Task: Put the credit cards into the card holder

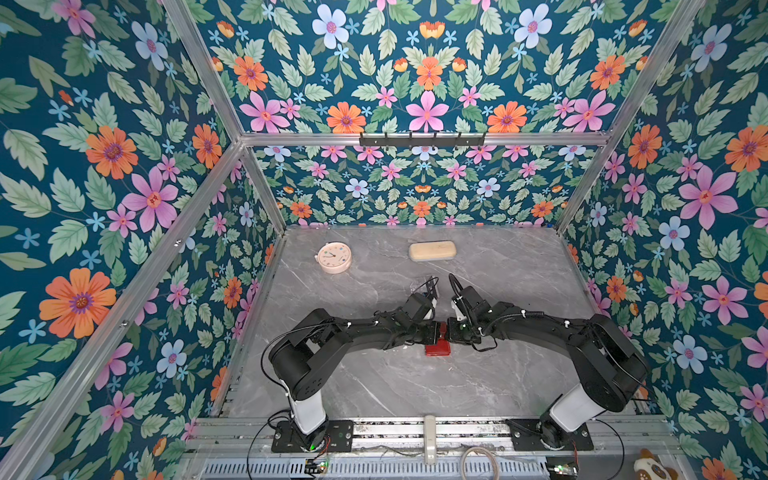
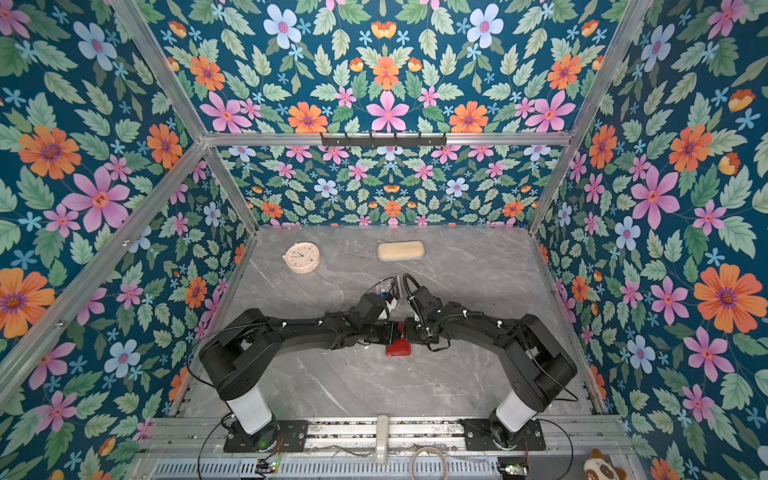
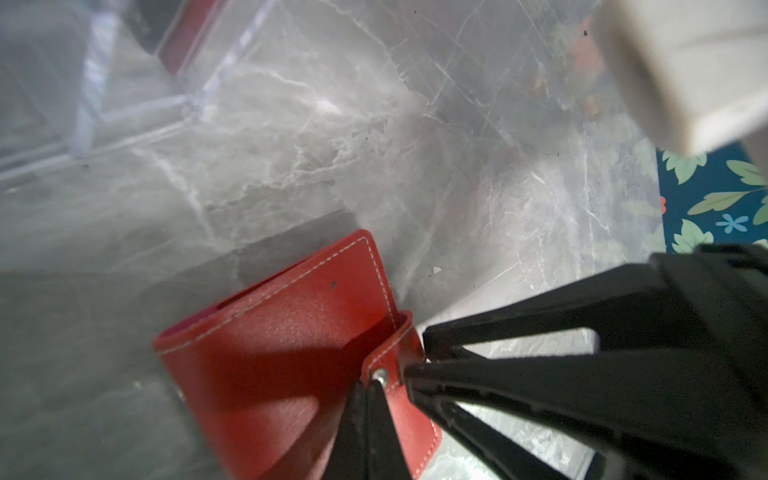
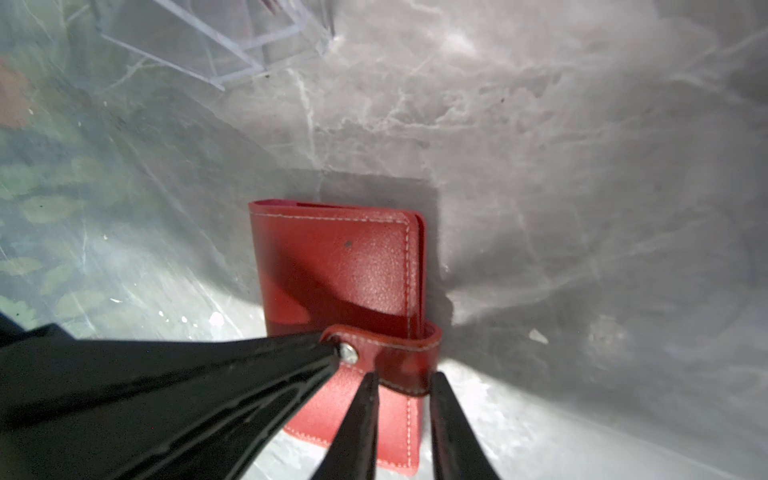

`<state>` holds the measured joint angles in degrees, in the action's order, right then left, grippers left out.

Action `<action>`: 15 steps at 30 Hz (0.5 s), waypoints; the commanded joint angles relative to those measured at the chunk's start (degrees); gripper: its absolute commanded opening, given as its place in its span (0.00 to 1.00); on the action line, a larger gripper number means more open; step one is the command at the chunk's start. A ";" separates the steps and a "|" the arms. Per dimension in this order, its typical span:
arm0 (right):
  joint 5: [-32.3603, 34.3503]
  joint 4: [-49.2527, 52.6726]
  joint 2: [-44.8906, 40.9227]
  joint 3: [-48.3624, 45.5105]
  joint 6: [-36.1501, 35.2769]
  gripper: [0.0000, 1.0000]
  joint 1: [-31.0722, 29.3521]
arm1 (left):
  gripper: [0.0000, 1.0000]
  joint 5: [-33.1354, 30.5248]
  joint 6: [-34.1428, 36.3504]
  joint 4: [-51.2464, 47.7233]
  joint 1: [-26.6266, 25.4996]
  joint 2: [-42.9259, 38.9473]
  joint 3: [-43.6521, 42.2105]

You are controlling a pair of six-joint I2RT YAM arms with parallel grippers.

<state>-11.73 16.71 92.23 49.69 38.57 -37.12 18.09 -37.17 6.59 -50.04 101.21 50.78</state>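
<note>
The red card holder (image 1: 437, 348) (image 2: 397, 348) lies closed on the grey marble table, with both grippers meeting over its far end. In the left wrist view my left gripper (image 3: 371, 384) is shut, its tips touching the metal snap button (image 3: 380, 375) on the tab. My right gripper (image 4: 403, 376) stands across the red tab (image 4: 409, 361), one finger on each side, still part open. A red credit card (image 3: 185, 41) and a dark one stand in the clear acrylic stand (image 3: 124, 83) beyond the holder. Other cards are hidden.
Behind the arms, the acrylic stand (image 1: 422, 286) is mostly hidden. A pink round clock (image 1: 334, 257) and a beige oblong case (image 1: 432, 250) lie near the back wall. Floral walls close in the table on three sides.
</note>
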 commanded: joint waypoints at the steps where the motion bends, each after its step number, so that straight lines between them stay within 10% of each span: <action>1: 1.30 1.30 -0.59 0.56 -0.35 0.24 -0.08 | 0.00 0.28 0.34 -0.44 0.04 -0.11 -0.24; 15: -0.28 -0.86 -0.93 1.36 0.02 0.15 -0.07 | 0.00 0.52 0.08 -0.44 0.03 -1.19 -1.04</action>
<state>-11.16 16.45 90.98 50.63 38.59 -37.12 18.37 -37.36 6.63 -50.04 100.18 49.67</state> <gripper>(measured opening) 0.153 0.044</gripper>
